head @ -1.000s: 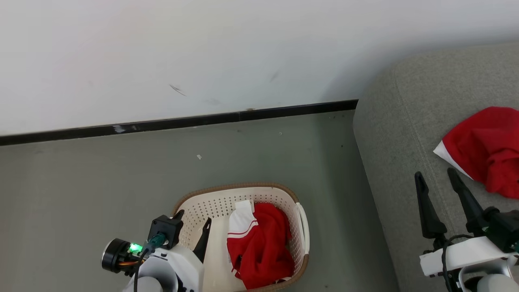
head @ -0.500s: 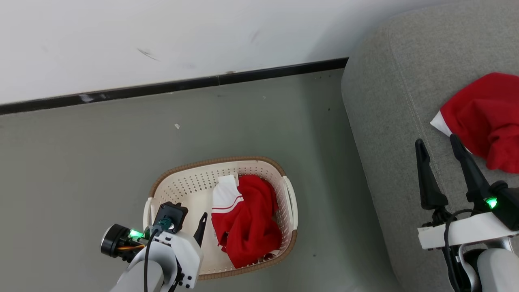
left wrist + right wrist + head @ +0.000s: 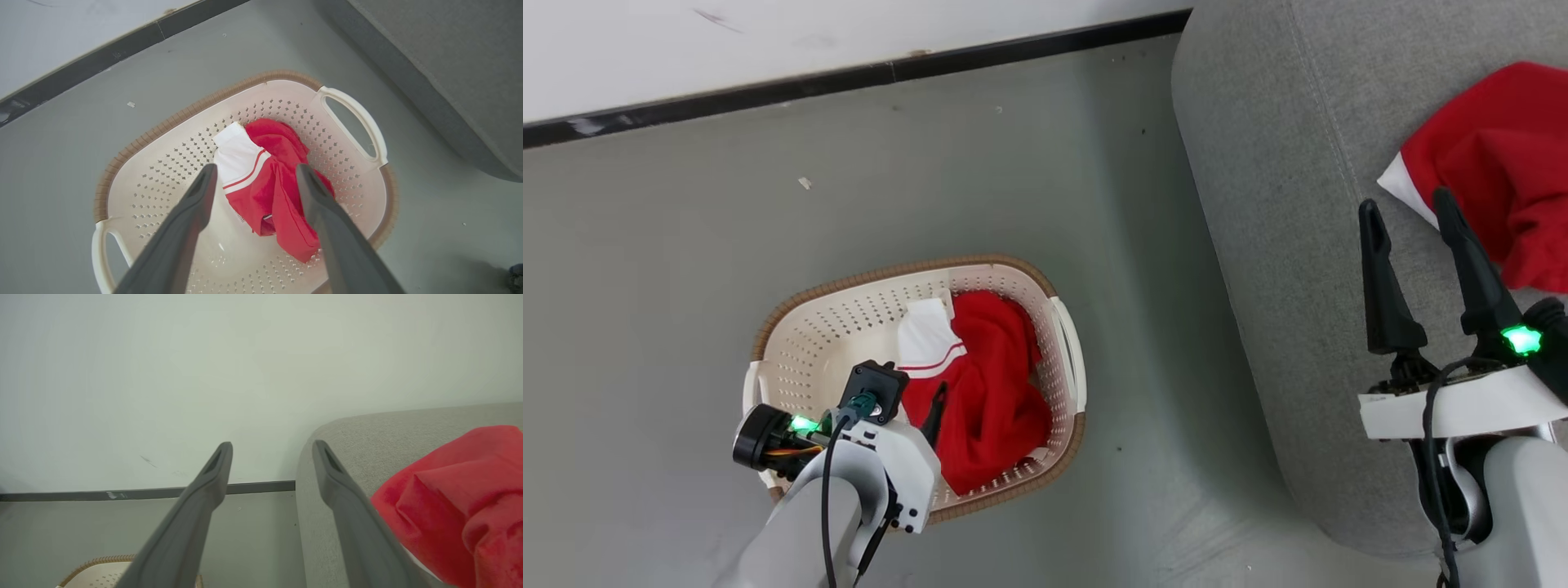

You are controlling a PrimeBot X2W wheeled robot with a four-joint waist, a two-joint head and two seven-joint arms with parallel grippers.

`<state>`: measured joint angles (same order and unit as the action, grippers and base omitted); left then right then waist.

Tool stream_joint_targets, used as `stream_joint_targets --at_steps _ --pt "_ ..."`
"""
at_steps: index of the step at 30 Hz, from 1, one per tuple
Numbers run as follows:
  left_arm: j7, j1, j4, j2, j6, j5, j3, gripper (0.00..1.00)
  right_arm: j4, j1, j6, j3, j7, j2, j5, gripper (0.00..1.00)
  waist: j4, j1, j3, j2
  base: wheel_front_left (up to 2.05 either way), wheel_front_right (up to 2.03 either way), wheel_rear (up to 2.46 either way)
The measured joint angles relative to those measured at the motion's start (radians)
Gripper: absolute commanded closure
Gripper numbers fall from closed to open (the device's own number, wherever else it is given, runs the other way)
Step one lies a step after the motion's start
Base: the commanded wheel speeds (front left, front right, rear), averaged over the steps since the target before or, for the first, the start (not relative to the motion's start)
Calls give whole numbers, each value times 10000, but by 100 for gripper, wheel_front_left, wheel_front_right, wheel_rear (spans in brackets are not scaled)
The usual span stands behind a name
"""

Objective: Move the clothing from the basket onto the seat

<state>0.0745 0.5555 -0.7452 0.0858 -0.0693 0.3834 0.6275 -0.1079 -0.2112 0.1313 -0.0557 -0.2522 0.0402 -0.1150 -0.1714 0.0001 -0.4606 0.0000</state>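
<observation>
A cream-white basket (image 3: 849,327) with a brown rim stands on the floor. Inside it lies a crumpled red garment (image 3: 984,384) with a white striped cuff (image 3: 239,157). My left gripper (image 3: 256,169) hangs open above the basket, its fingers straddling this garment (image 3: 286,204) without touching it. In the head view one left finger (image 3: 934,408) shows at the garment's edge. A second red garment (image 3: 1494,163) lies on the grey seat (image 3: 1282,163). My right gripper (image 3: 1405,204) is open over the seat, just left of that garment (image 3: 461,498), holding nothing.
The grey floor (image 3: 686,204) runs to a white wall with a black skirting strip (image 3: 849,77). The basket's handle (image 3: 355,118) faces the seat's edge (image 3: 429,81), with a strip of floor between them.
The head camera has tilted down, shifting the whole picture up. My left gripper has moved in over the garment in the basket. The right gripper stays open beside the garment on the seat.
</observation>
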Motion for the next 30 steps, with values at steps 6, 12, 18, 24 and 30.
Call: stream_joint_targets --at_steps 6,12,18,24,30 --pt "115 277 -332 -150 31 0 19 0 -65 -482 0 123 0 2 -222 0 -340 0 -603 0 0 0 0" --pt "163 518 -719 -109 115 0 12 0 -79 -925 0 301 0 4 -357 0 -678 0 -1159 0 0 0 0" --pt "240 590 -1068 -109 117 19 -81 0 -81 -1319 0 420 -2 4 -541 0 -993 0 -1676 0 0 0 0" --pt "251 865 -1429 10 115 144 -334 0 -96 -1719 0 571 -2 4 -650 0 -1286 0 -2156 0 0 0 0" --pt "288 958 -1747 178 104 282 -598 0 -113 -1991 0 709 -2 4 -802 0 -1551 0 -2604 0 0 0 0"
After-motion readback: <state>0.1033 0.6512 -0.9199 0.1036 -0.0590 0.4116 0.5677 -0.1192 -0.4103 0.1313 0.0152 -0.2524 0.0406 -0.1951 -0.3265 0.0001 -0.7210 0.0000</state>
